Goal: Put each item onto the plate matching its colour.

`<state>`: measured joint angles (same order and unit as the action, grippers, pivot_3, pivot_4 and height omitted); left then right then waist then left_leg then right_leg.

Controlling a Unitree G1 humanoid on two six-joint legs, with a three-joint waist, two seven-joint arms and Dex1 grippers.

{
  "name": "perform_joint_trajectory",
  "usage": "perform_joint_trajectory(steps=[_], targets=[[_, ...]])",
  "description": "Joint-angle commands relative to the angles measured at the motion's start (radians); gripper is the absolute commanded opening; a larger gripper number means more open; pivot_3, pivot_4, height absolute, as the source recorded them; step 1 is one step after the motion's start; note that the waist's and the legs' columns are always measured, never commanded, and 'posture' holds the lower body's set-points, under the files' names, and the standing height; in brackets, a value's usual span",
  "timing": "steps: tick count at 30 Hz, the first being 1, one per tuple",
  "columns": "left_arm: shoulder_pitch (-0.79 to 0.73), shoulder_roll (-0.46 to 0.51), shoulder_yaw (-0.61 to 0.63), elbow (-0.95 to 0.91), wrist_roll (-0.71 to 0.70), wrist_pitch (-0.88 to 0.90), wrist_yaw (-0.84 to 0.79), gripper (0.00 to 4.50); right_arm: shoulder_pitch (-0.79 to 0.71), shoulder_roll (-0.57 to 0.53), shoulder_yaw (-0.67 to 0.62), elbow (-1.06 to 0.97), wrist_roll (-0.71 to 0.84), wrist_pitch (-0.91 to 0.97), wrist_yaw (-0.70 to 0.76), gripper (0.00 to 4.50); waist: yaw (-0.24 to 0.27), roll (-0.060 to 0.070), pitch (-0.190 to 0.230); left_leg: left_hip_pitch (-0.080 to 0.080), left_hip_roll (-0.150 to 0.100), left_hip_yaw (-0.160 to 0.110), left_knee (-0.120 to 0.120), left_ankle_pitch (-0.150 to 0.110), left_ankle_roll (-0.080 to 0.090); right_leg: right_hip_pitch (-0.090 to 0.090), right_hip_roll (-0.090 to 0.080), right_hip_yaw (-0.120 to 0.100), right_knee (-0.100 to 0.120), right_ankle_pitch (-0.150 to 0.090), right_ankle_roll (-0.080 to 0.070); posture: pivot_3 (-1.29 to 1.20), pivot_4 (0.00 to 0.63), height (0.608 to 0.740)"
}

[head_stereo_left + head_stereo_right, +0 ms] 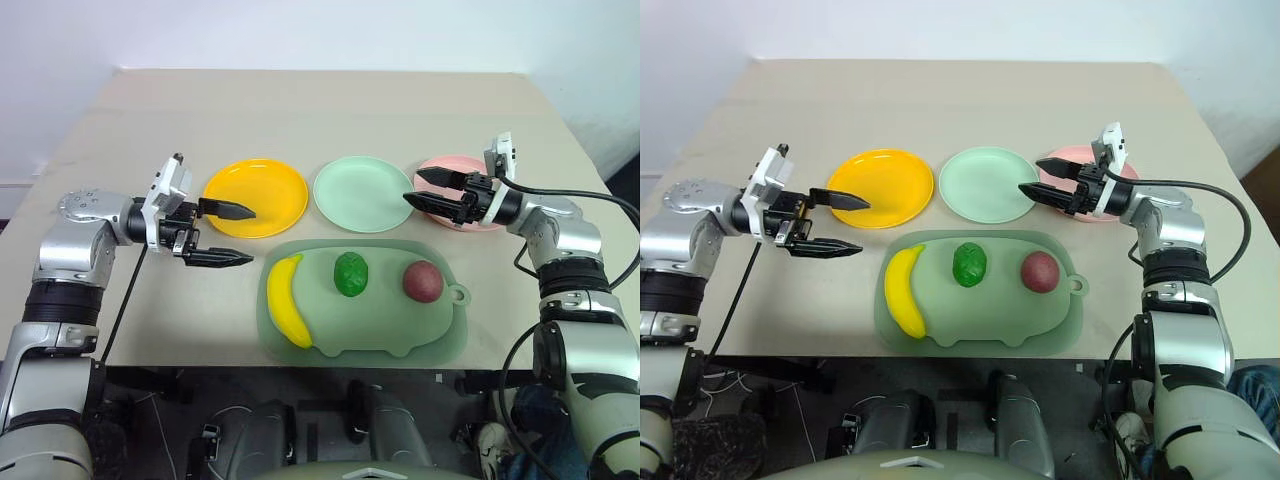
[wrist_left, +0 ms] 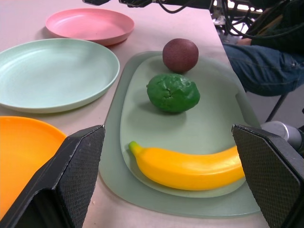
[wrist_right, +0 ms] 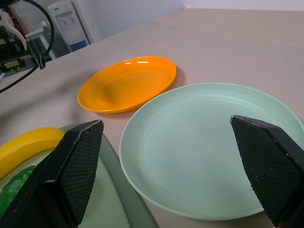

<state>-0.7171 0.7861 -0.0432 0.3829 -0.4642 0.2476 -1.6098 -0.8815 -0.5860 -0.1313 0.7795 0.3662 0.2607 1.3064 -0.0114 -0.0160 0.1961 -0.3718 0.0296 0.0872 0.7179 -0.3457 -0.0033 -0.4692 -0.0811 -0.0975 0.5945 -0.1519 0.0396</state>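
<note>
I have three plates lined up across the far half of the beige table (image 1: pixel 330 100): the yellow-orange plate (image 1: pixel 256 197) on my left, the pale mint green plate (image 1: pixel 363 194) in the middle and the pink plate (image 1: pixel 455 190) on my right, all bare. Just in front of them lies the green pig-shaped board (image 1: pixel 365 325), which holds all three toy fruits in the same left-to-right order as their plates: the yellow banana (image 1: pixel 287 299) along its left side, the bumpy green fruit (image 1: pixel 351 274) in the middle and the dark-red round fruit (image 1: pixel 423 281) to the right. As I read it, nothing has been sorted yet, and that ordering means each fruit only needs a short carry away from me. My left gripper (image 1: pixel 232 234) hangs near the front edge of the yellow-orange plate, pointing inward, jaws spread wide with nothing between them; its wrist view looks straight along the board at the banana, so I judge it best placed for that one. My right gripper (image 1: pixel 423 190) hovers over the near edge of the pink plate, aimed toward the mint plate, also wide open and empty, close to the dark-red fruit below it. Part of a seated person's leg (image 2: pixel 259 66) in jeans shows beyond the table's edge.
</note>
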Motion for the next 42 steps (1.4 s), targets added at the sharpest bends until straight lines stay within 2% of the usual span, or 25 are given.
perform_joint_trajectory(steps=[1, 9, 30, 35, 42], targets=[[-0.035, 0.035, -0.009, -0.009, -0.022, -0.016, -0.005, 4.47, -0.018, 0.004, -0.024, -0.018, 0.011, -0.033, -0.008, 4.50, -0.001, 0.000, 0.000, 0.000, 0.000, 0.000, 0.000, 0.000, 0.000, 0.000, 0.000, 0.000, 0.000, 0.000, 0.000, 0.00, 0.150, 0.740], [-0.029, 0.083, -0.019, -0.049, -0.056, 0.016, -0.005, 4.47, -0.031, 0.018, -0.019, 0.004, 0.008, -0.054, -0.007, 4.50, -0.001, 0.000, 0.000, 0.000, 0.000, 0.000, 0.000, 0.000, 0.000, -0.001, 0.000, 0.000, 0.000, 0.000, 0.000, 0.00, 0.150, 0.740], [-0.015, 0.016, -0.008, -0.044, -0.029, -0.002, -0.005, 4.47, -0.017, -0.057, -0.025, -0.013, 0.010, -0.016, 0.038, 4.50, -0.001, 0.000, 0.000, 0.000, 0.000, 0.000, 0.000, 0.000, 0.000, -0.001, 0.000, 0.000, 0.000, 0.000, 0.000, 0.00, 0.150, 0.740], [-0.014, 0.011, -0.019, -0.039, -0.036, -0.008, -0.005, 4.47, 0.081, -0.105, -0.004, -0.185, 0.040, 0.090, 0.102, 4.50, 0.002, 0.000, 0.000, -0.001, 0.000, 0.000, 0.000, 0.000, 0.000, -0.001, 0.000, 0.000, 0.000, 0.000, 0.000, 0.00, 0.150, 0.740], [-0.022, -0.007, -0.037, -0.017, -0.025, -0.023, -0.005, 4.47, 0.268, -0.141, 0.022, -0.466, 0.077, 0.220, 0.119, 4.50, 0.001, 0.000, 0.000, 0.000, 0.000, 0.000, 0.000, 0.000, 0.000, -0.001, 0.000, 0.000, 0.000, 0.000, 0.000, 0.00, 0.150, 0.740]])
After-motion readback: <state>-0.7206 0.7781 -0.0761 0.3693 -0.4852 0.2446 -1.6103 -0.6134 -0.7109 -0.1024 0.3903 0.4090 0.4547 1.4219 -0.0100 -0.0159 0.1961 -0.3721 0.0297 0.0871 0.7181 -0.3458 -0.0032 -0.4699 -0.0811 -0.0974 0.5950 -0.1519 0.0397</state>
